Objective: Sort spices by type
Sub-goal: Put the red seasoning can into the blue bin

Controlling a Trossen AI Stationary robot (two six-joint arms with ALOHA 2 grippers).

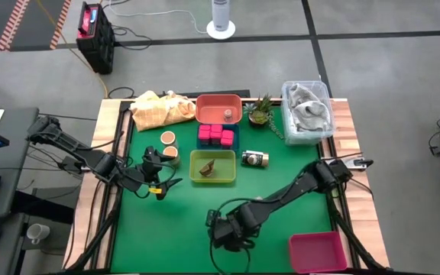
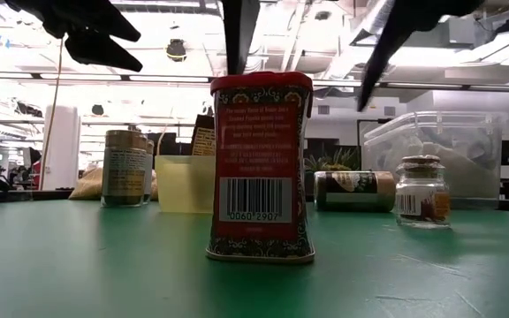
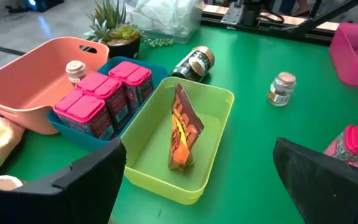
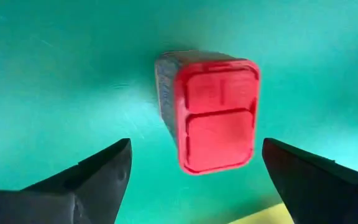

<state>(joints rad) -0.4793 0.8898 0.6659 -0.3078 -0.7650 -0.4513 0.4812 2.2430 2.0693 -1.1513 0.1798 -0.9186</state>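
Observation:
A red-lidded spice tin [image 4: 216,115] stands upright on the green mat near the table's near edge [image 2: 260,168]. My right gripper [image 4: 196,148] hovers above it, open and pointing down, with a finger on either side of the lid and touching nothing [image 1: 231,229]. Several pink-lidded tins [image 3: 104,93] stand in a blue tray [image 1: 216,136]. A brown packet [image 3: 182,134] lies in a yellow-green tray [image 1: 212,166]. Two tan round jars [image 1: 169,145] stand beside my left gripper [image 3: 199,149], which is open above the mat [image 1: 155,179].
A salmon bin [image 1: 218,108] holds one small jar [image 3: 74,70]. A dark jar [image 1: 255,159] lies on its side, and a cork-topped jar [image 3: 281,89] stands nearby. There is also a magenta bin [image 1: 318,250], a clear box [image 1: 306,111], a plant [image 1: 260,109] and a yellow cloth [image 1: 161,109].

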